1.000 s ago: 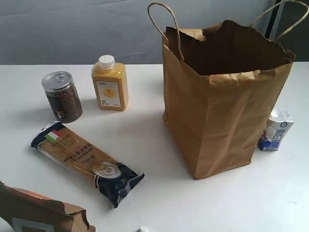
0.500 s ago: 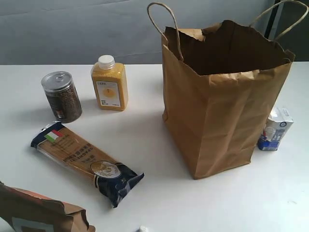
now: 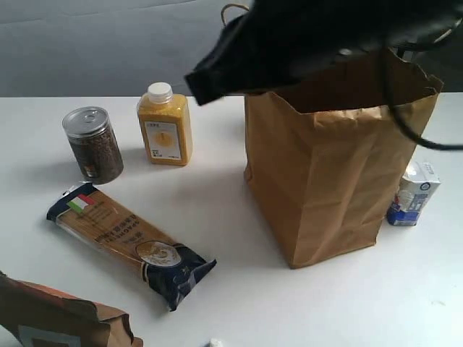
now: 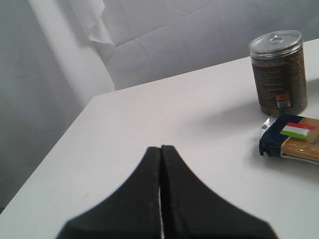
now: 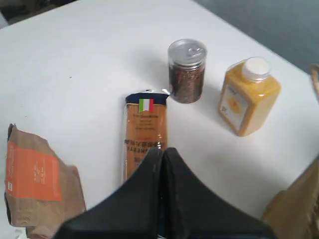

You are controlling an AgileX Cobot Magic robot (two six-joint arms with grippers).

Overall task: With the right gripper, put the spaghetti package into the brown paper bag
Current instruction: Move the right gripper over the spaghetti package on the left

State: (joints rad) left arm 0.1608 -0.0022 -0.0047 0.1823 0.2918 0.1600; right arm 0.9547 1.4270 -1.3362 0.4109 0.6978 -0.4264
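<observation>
The long, flat, clear spaghetti package (image 3: 130, 244) with dark navy ends lies on the white counter (image 3: 231, 195), well apart from the tall brown paper bag (image 3: 325, 181) standing upright. The black right gripper (image 5: 163, 151) hangs above the counter, its fingers (image 5: 147, 179) pressed together on nothing. On the left gripper (image 4: 161, 148) the fingers also meet, empty.

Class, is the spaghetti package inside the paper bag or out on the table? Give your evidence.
Out. The spaghetti package lies flat on the table, apart from the upright paper bag.
</observation>
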